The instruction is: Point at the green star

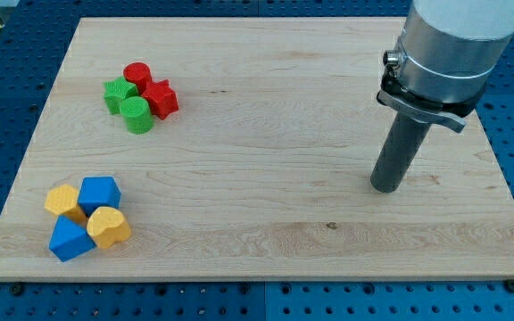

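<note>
The green star [117,94] lies at the view's upper left, in a tight cluster with a red cylinder [137,75], a red star [160,98] and a green cylinder [136,115]. My tip [384,188] rests on the board at the view's right, far to the right of the green star and a little lower. It touches no block.
A second cluster sits at the view's lower left: a blue cube [99,193], a yellow block [62,201], another yellow block [108,226] and a blue block [70,239]. The wooden board [266,160] lies on a blue perforated table.
</note>
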`<action>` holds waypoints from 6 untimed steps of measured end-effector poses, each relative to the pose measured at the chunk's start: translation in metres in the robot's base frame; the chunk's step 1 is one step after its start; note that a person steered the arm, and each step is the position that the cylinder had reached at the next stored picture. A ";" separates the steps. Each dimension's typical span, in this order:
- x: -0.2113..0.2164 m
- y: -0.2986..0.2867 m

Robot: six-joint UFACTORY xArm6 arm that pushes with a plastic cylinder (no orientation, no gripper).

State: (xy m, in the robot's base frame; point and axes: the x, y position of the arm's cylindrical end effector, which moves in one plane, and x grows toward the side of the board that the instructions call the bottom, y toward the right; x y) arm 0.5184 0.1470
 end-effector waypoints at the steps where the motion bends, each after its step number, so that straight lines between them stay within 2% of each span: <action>1: 0.000 0.000; 2: -0.005 0.000; 3: -0.018 -0.026; 6: -0.033 -0.218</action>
State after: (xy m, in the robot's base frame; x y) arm 0.4854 -0.0711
